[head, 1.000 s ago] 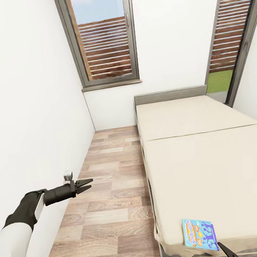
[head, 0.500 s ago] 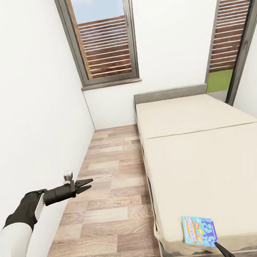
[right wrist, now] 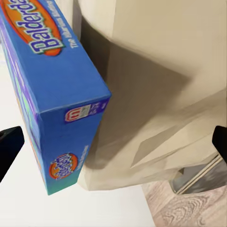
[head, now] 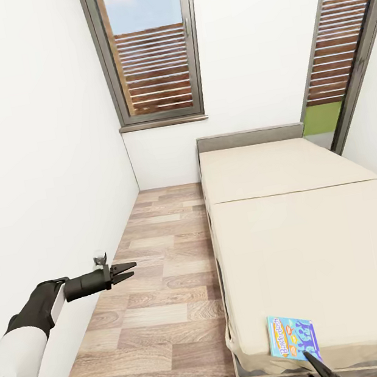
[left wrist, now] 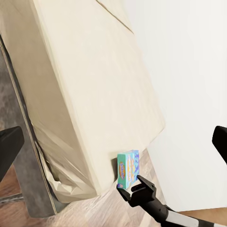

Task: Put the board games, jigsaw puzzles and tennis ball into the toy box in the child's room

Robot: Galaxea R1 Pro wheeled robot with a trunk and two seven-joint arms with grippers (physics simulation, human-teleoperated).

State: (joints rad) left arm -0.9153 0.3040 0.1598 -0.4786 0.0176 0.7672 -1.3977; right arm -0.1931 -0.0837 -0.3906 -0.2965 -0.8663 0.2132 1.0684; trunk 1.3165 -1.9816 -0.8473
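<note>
A small teal-blue board game (head: 292, 338) lies flat on the near corner of the cream bed (head: 308, 235). My right gripper (head: 317, 371) is just in front of that box at the bed's edge, and it is open. In the right wrist view the board game (right wrist: 52, 94) looms very close, its end face toward the camera, with the dark fingertips (right wrist: 9, 144) spread wide on either side. My left gripper (head: 124, 270) hovers open over the wood floor, well left of the bed. The left wrist view shows the board game (left wrist: 128, 168) with the right gripper (left wrist: 142, 189) beside it.
A white wall (head: 38, 178) runs close along my left arm. A strip of wood-plank floor (head: 165, 304) lies between that wall and the bed. Two tall windows (head: 149, 53) stand in the far wall beyond the grey headboard (head: 250, 137).
My right gripper has slid leftward along the bed's near edge, closer to the teal-blue box. The left arm has stayed put.
</note>
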